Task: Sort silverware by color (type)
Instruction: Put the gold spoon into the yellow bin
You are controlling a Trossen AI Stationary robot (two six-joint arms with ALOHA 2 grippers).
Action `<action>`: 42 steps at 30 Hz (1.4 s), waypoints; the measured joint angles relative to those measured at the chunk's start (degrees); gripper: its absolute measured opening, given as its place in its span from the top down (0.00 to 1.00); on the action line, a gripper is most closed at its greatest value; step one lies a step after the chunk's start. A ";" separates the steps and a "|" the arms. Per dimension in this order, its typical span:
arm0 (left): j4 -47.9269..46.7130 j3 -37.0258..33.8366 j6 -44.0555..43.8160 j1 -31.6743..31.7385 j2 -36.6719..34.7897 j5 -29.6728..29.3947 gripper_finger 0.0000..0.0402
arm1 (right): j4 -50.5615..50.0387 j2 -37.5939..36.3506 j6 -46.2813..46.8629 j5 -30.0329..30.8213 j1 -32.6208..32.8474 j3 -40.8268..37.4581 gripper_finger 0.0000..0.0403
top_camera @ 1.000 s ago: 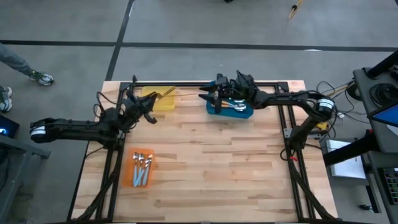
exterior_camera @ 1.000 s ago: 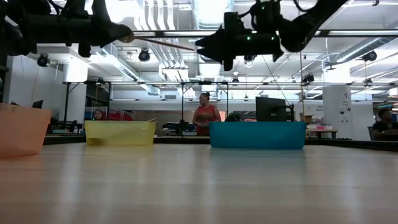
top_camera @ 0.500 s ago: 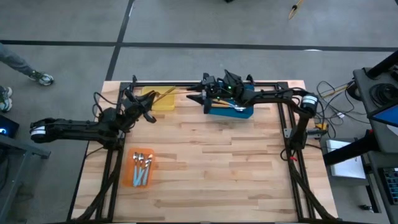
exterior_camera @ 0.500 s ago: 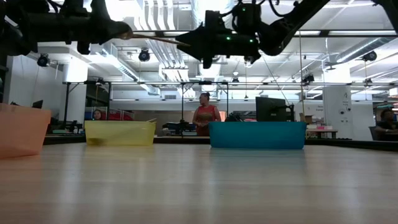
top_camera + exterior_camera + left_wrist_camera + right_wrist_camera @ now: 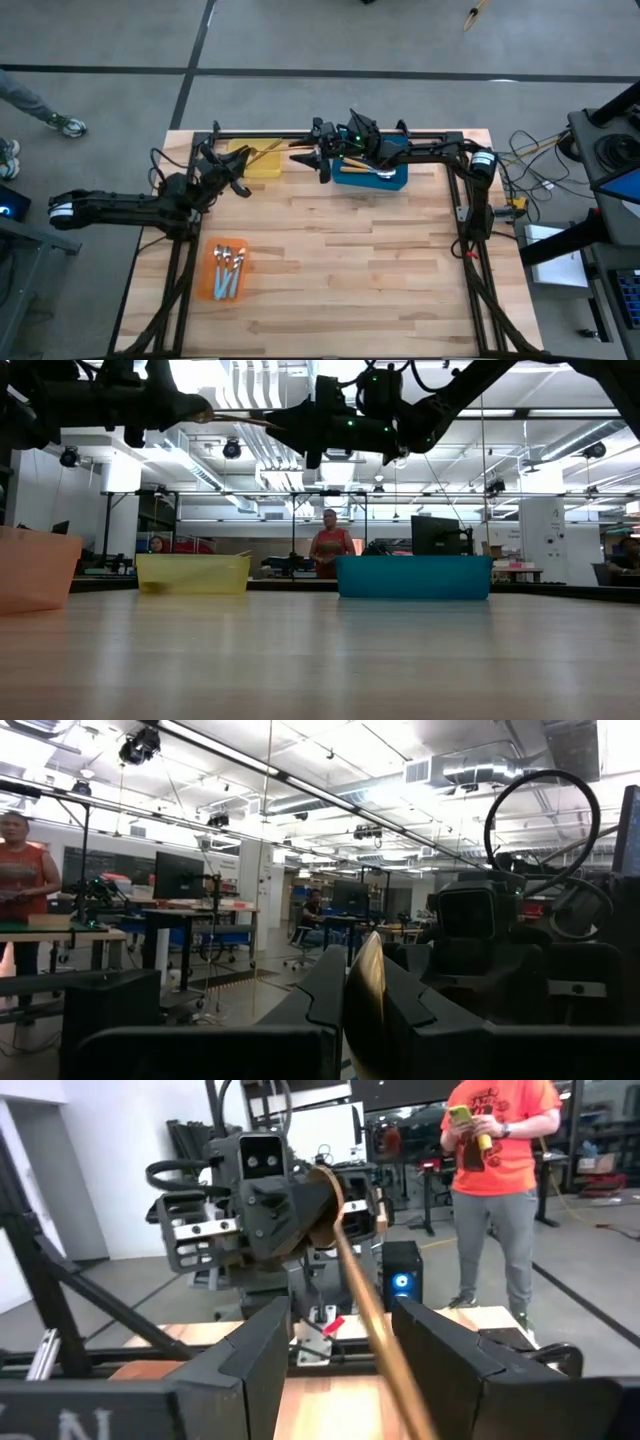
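My left gripper is shut on a gold spoon, held high above the table near the yellow tray. The thin handle points toward the table's right. My right gripper is open and faces the left one. In the right wrist view its two fingers stand on either side of the handle without touching it. More spoons lie in the orange tray and in the blue tray. My left gripper pinches the spoon's bowl end between its two fingers; its own wrist view shows the bowl edge-on. The fingers reach roughly level from the table's left. The spoon juts out along them, lifted clear, its handle free.
A black frame rail runs along the table's far edge behind the yellow and blue trays. The orange tray sits near the left front. The wooden tabletop is bare in the middle. A person stands beyond the table.
My right gripper has moved from above the blue tray toward the table's left, toward the spoon, until the handle's free end lies between its open fingers. The left gripper and the spoon have kept still.
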 joint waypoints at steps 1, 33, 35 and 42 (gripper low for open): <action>-0.01 0.00 -0.01 0.00 0.00 0.01 0.98 | 0.05 0.02 -0.09 -0.05 0.02 0.05 0.58; 0.20 0.02 -0.60 -0.02 0.55 0.02 0.98 | 0.38 0.22 -1.85 -0.17 0.06 0.05 0.96; 0.18 0.02 -1.43 -0.01 0.55 -0.04 0.97 | 0.36 0.22 -1.90 -0.14 0.06 0.04 0.96; 0.15 0.04 -1.97 0.00 0.55 0.00 0.83 | -0.62 0.22 -0.94 0.31 0.00 -0.04 0.96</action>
